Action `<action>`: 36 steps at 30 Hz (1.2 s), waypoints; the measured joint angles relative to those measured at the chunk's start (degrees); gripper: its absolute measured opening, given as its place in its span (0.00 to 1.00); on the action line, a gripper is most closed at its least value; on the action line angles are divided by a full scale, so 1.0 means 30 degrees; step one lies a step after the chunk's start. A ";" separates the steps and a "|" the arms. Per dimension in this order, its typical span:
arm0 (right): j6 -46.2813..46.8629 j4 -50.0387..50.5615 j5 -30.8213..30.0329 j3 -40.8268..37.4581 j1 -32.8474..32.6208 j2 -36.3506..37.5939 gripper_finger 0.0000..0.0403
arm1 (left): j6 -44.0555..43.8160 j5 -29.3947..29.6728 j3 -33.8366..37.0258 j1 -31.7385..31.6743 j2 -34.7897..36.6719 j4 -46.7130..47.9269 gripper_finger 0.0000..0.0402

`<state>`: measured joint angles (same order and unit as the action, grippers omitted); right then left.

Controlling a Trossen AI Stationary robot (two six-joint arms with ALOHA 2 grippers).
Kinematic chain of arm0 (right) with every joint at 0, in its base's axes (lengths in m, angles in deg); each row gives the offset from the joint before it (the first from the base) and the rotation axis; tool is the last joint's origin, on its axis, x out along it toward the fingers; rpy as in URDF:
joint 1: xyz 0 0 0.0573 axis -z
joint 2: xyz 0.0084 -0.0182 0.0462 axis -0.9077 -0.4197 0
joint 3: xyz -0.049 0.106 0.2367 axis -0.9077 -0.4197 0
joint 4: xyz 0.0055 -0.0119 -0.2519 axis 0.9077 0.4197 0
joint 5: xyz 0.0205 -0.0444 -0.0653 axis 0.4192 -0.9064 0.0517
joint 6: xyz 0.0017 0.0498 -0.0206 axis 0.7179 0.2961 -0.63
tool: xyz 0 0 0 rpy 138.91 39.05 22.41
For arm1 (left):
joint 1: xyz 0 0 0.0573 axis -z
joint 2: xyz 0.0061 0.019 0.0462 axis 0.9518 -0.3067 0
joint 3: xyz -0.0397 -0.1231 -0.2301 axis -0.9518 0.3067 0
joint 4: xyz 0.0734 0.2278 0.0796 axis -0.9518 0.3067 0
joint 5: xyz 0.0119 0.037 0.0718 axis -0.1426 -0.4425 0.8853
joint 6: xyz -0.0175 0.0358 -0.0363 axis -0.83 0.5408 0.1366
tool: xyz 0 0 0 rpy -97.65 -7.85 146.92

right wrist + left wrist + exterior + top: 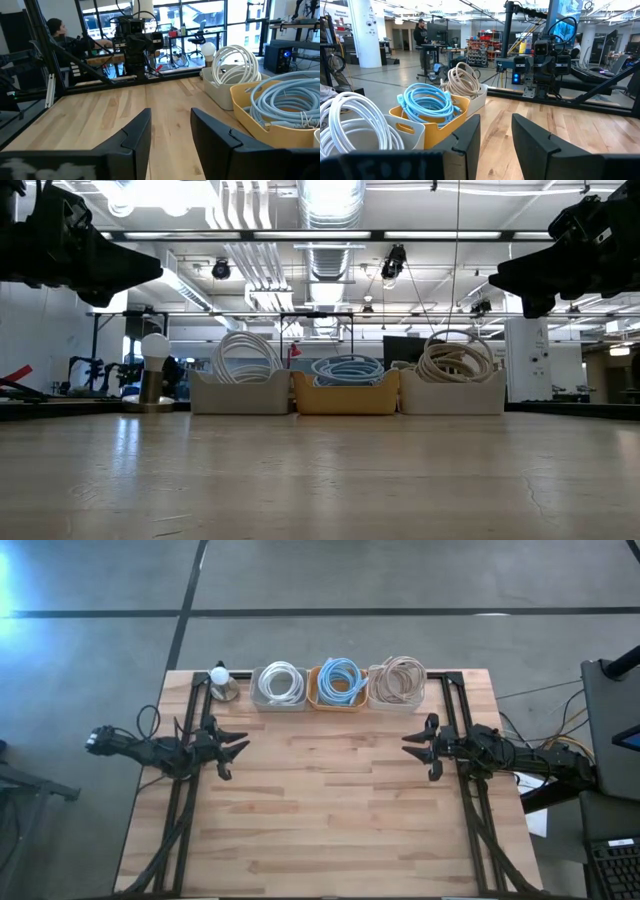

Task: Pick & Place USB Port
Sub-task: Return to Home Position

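Note:
Three bins stand in a row at the table's far edge: a grey bin (279, 686) with a white coiled cable, an orange bin (339, 684) with a blue cable, and a pale bin (398, 682) with a beige cable. My left gripper (238, 750) hovers open above the table's left side. My right gripper (412, 747) hovers open above the right side. The two point at each other, and neither is near the bins.
A small lamp with a white round bulb (220, 680) stands on a metal base at the far left, next to the grey bin. Dark frame rails (190, 720) run along both table sides. Bare wood (325, 800) lies between the grippers and toward the near edge.

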<state>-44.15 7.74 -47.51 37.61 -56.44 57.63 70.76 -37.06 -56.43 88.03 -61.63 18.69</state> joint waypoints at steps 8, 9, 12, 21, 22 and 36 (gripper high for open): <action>0.0000 0.0003 0.0000 0.0000 -0.0001 0.0000 0.31 | 0.0002 0.0000 0.0000 -0.0004 0.0006 0.0002 0.29; 0.0000 0.0004 0.0000 0.0000 0.0002 0.0002 0.30 | 0.0002 -0.0001 0.0000 -0.0001 0.0005 -0.0003 0.29; 0.0000 -0.0003 0.0000 0.0000 -0.0003 0.0000 0.29 | 0.0002 0.0002 0.0000 0.0001 0.0002 -0.0001 0.29; 0.0000 -0.0003 0.0000 0.0000 0.0004 0.0000 0.28 | 0.0002 0.0002 0.0000 -0.0001 0.0000 0.0002 0.29; 0.0000 -0.0003 0.0000 0.0000 -0.0002 0.0007 0.28 | -0.0005 -0.0004 0.0000 -0.0004 0.0000 -0.0004 0.29; 0.0000 -0.0001 0.0000 0.0000 0.0002 0.0007 0.32 | 0.0002 -0.0004 0.0000 -0.0004 0.0000 0.0002 0.29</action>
<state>-44.15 7.74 -47.51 37.61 -56.44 57.65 70.77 -37.07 -56.43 88.02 -61.63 18.69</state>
